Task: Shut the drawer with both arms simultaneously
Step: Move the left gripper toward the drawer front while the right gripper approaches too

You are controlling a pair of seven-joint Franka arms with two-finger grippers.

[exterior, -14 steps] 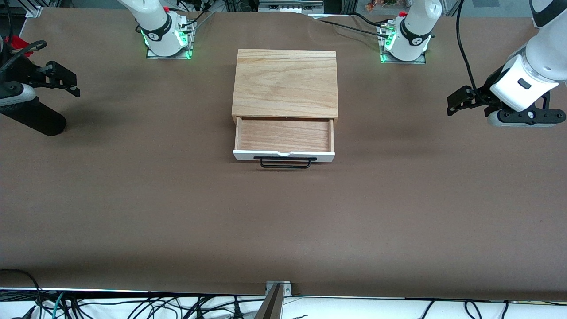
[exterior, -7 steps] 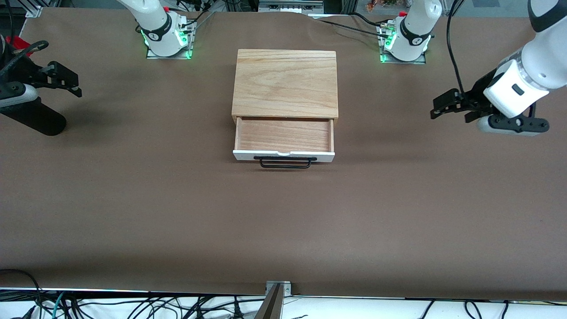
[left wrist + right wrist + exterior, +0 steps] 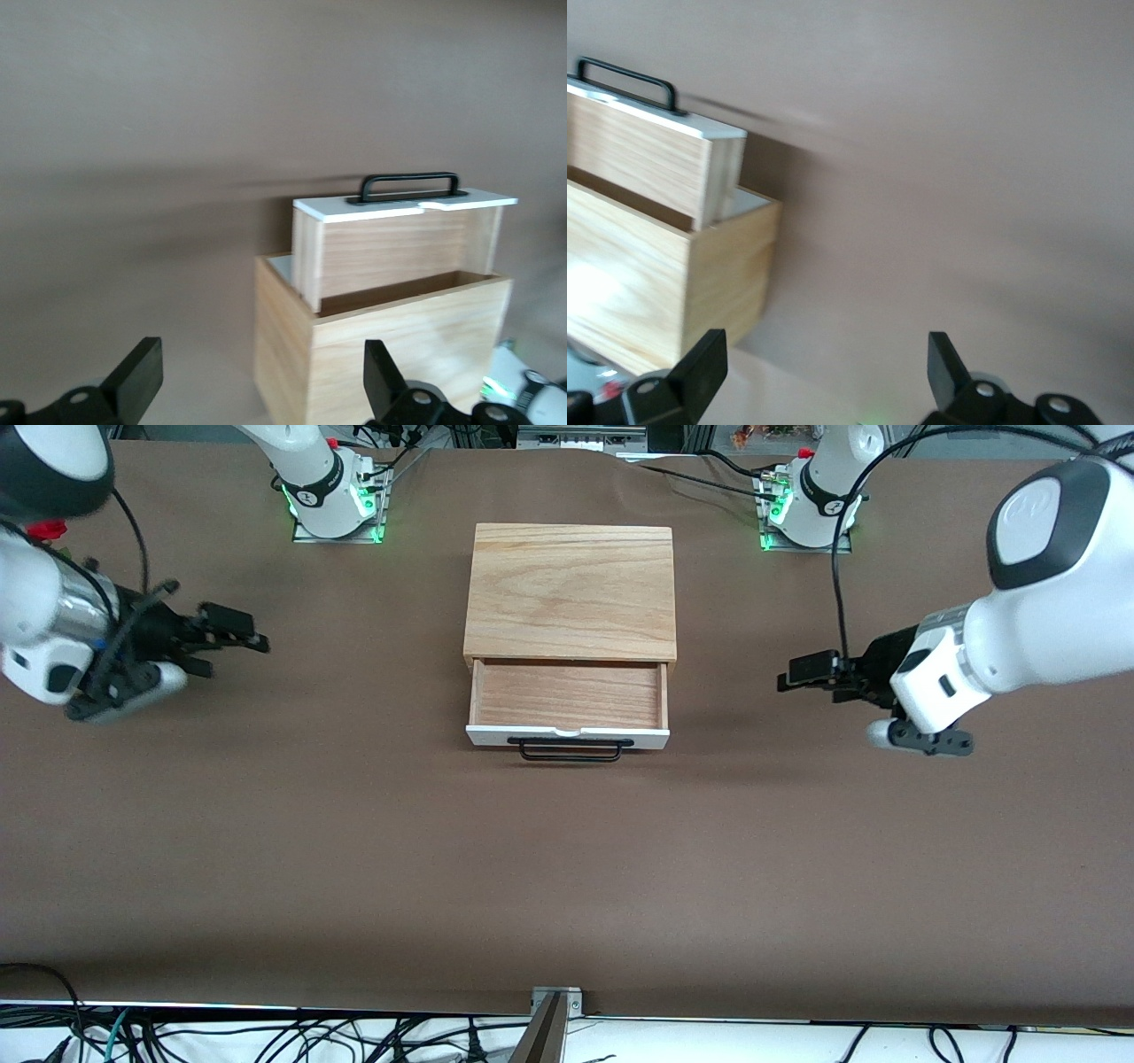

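The drawer point(image 3: 569, 695) stands pulled out of the oak-grain box point(image 3: 570, 593) at the table's middle. Its white front panel point(image 3: 567, 736) and black wire handle point(image 3: 570, 751) face the front camera. My left gripper point(image 3: 788, 677) is open and empty over the table, between the drawer and the left arm's end, pointing at the drawer. My right gripper point(image 3: 236, 646) is open and empty over the table toward the right arm's end. The left wrist view shows its gripper point(image 3: 259, 382) open with the drawer point(image 3: 403, 243) ahead. The right wrist view shows its gripper point(image 3: 824, 367) open, the drawer point(image 3: 642, 159) off to one side.
The arm bases point(image 3: 332, 500) point(image 3: 811, 509) stand beside the box's back end. A bit of red rose point(image 3: 46, 530) shows past the right arm. Brown table point(image 3: 567, 868) stretches wide in front of the drawer. Cables hang along the front edge.
Both grippers have swung inward from the table's ends toward the drawer. The right arm now covers the black vase. The drawer has not moved.
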